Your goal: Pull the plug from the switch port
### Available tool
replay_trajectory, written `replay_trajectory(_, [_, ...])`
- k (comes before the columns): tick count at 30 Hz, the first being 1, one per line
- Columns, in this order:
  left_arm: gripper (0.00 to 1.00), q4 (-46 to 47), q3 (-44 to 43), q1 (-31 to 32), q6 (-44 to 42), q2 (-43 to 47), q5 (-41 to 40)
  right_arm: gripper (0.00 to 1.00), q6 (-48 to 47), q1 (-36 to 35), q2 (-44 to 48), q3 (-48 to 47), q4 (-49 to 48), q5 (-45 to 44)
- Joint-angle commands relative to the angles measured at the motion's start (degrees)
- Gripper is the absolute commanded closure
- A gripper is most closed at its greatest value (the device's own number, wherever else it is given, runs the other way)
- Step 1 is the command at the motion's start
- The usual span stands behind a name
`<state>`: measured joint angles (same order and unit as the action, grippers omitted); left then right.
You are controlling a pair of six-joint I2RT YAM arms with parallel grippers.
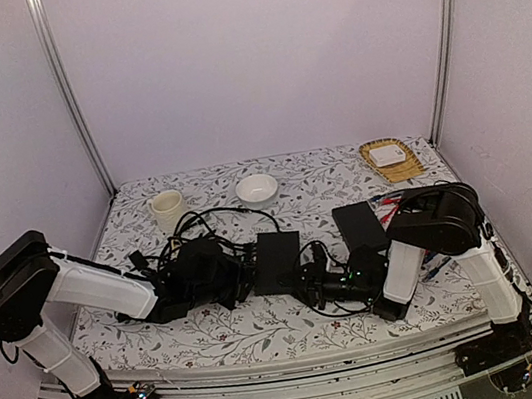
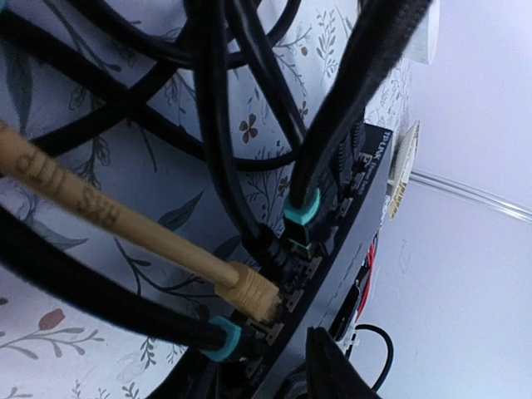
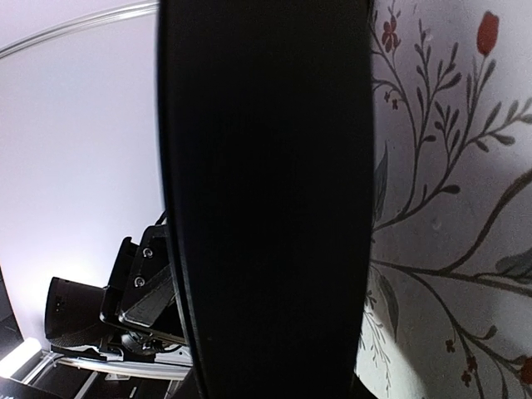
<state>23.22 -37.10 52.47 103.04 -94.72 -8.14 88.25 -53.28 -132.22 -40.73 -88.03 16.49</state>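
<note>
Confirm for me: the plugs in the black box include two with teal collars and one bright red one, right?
Not red: that plug is tan. The left wrist view shows it in the black box with two teal-collared plugs.

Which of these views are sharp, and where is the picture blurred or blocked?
Left wrist: plugs at the switch are sharp, the tan cable near the lens blurs. Right wrist: a blurred black slab blocks the middle. Top external: even light, black cables merge.
</note>
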Motion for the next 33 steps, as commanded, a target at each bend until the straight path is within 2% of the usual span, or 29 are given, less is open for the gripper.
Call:
replay_trajectory(1, [0.61, 2.39, -0.91, 0.03, -0.76, 1.73, 2.08, 0.71, -1.19, 0.39, -4.15, 0.53, -16.78, 2.67])
replay_trajectory(6, [0.52, 6.06, 0.2, -0.67, -1.48, 1.55, 4.21, 0.72, -2.0, 0.85, -3.65, 0.39, -16.82, 4.23])
replay_trajectory(11, [0.47, 8.94, 1.26, -1.75, -3.98, 2.0, 7.46, 0.74, -3.11, 1.02, -2.98, 0.16, -16.82, 6.42])
replay_trajectory(15, [0.43, 7.24, 2.7, -2.89, -4.9, 3.59, 10.23, 0.75, -4.29, 1.65, 0.15, 0.97, -16.82, 7.78])
replay_trajectory(24, [0.43, 19.78, 10.0, -3.24, -6.51, 5.38, 18.57, 0.78, -9.55, 4.08, 7.18, -0.28, -6.96, 14.49])
replay_trajectory(29, [0.42, 19.98, 10.73, -2.98, -11.51, 6.97, 23.23, 0.78, -12.65, 4.72, 11.16, -1.4, -0.73, 16.8])
replay_trajectory(33, [0.4, 18.33, 13.36, -2.9, -16.48, 11.33, 21.36, 0.79, -13.94, 5.24, 14.49, -2.92, 4.55, 19.25])
